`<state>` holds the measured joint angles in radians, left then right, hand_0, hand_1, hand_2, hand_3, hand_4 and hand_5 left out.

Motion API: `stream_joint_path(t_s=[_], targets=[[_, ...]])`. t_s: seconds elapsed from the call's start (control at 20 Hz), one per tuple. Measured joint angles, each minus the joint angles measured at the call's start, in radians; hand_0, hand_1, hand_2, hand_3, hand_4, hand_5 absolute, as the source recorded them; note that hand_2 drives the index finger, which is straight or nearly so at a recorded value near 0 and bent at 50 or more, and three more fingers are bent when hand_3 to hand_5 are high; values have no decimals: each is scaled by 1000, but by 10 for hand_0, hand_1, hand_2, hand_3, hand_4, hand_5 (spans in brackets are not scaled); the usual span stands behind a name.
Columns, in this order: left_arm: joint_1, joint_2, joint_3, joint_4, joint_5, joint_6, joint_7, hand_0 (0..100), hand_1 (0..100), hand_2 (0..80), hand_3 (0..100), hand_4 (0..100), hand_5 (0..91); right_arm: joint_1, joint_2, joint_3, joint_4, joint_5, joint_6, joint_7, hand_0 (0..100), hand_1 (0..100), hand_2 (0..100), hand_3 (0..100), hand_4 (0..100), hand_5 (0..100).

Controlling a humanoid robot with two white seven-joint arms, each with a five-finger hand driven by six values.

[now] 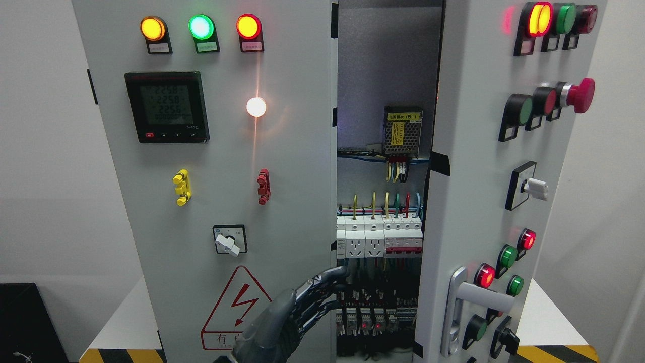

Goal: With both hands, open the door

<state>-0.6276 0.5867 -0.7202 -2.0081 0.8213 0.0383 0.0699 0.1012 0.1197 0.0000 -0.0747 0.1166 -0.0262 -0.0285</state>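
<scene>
A grey electrical cabinet with two doors fills the head view. The left door (282,201) carries three lit lamps, a meter and a rotary switch, and stands nearly flat to me. The right door (468,212), with push buttons and a silver handle (473,302), is swung out towards me. Between them the gap shows breakers (378,237) and a power supply (402,132). My left hand (322,287) rises from the bottom edge left of the middle. Its fingers (335,276) are open in front of the left door's free edge. My right hand is out of sight.
The cabinet stands on a white table (126,322) with a yellow-black hazard stripe (121,355) along the front edge. A black box (25,322) sits at the lower left. White walls are on both sides.
</scene>
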Motion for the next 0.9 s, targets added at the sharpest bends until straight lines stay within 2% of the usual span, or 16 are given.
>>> stream_joint_path(t_s=[0.3,0.55,0.9], targets=[[-112,6,-7,-6,81,19,0,0,0,0,0,0,0,0,0,0,0,0,0,0,191,0,0,0,0,0],[-167,-1,-10,-8,137,49,0,0,0,0,0,0,0,0,0,0,0,0,0,0,191,0,0,0,0,0],[-227,-54,-13,-10,169,80,1,0,0,0,0,0,0,0,0,0,0,0,0,0,191,0,0,0,0,0]])
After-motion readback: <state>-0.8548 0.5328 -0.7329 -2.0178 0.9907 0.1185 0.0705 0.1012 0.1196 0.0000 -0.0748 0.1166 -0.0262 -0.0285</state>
